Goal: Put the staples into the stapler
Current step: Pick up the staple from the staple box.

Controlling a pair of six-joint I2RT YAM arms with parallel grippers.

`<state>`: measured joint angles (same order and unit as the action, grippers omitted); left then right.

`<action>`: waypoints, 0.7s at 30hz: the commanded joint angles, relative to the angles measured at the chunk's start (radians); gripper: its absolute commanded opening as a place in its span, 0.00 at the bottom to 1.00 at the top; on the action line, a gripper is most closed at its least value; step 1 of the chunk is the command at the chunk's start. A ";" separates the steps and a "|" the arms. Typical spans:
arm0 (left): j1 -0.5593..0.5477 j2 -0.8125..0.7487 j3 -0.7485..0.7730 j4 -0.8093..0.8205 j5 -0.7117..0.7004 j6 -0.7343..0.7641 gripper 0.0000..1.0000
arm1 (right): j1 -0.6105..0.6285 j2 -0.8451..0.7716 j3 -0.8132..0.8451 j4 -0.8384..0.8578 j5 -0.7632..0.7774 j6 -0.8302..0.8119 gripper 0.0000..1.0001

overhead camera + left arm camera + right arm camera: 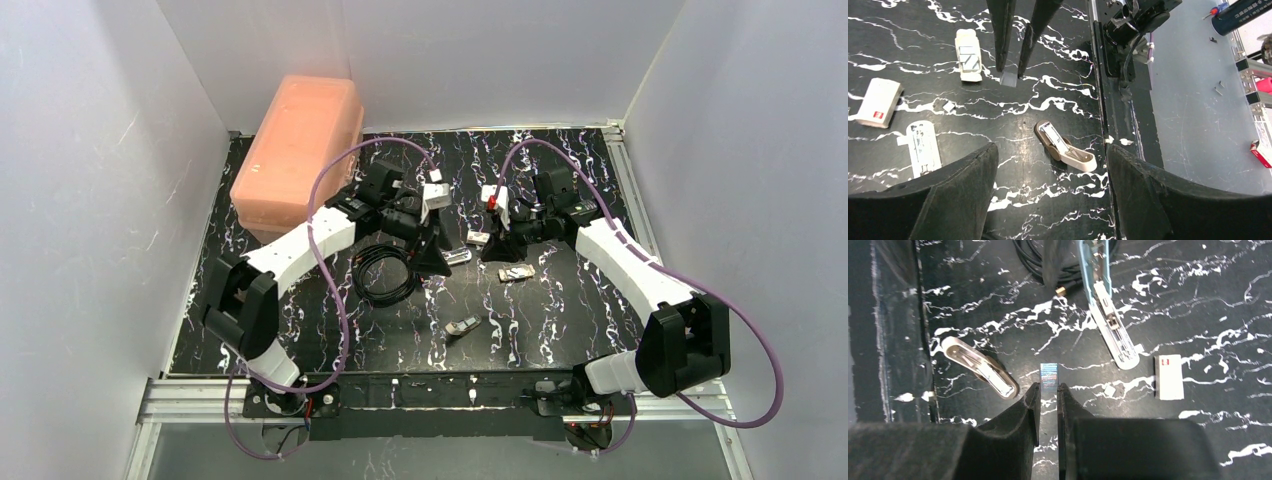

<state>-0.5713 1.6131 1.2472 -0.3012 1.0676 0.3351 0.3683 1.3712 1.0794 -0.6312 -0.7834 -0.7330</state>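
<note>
The light-blue stapler [1089, 285] lies open on the black marbled table, its silver channel [1115, 337] pointing toward my right gripper. It also shows in the top view [457, 257] and the left wrist view [923, 142]. My right gripper [1049, 386] is shut on a short silvery strip of staples [1049, 375] and holds it high above the table, off to the side of the channel's end. The left wrist view shows the same strip [1009, 79]. My left gripper [1049, 147] is wide open with nothing between its jaws. One of its fingers [938, 195] stands at the stapler's blue end and hides it.
A small white block [1168, 376] lies beside the stapler's tip. A tan stapler-like tool [1065, 147] lies near the front edge. A small beige piece [968, 55] lies behind the right gripper. A black cable coil [385, 270] and an orange box [300, 145] are on the left.
</note>
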 commanded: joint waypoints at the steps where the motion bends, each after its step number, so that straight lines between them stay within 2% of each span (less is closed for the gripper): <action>1: -0.039 0.035 0.046 0.090 0.010 -0.082 0.75 | 0.000 -0.010 0.027 -0.006 -0.144 0.017 0.14; 3: -0.048 0.049 0.044 0.145 0.014 -0.128 0.72 | -0.001 -0.012 0.019 0.001 -0.159 0.025 0.14; 10: -0.101 0.082 0.055 0.209 -0.002 -0.143 0.67 | 0.000 -0.024 0.002 0.012 -0.166 0.043 0.14; 21: -0.116 0.102 0.041 0.275 -0.048 -0.179 0.47 | -0.002 -0.024 -0.008 0.015 -0.180 0.052 0.13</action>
<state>-0.6846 1.7271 1.2743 -0.0620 1.0233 0.1741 0.3683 1.3712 1.0786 -0.6285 -0.9276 -0.6899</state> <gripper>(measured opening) 0.491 0.220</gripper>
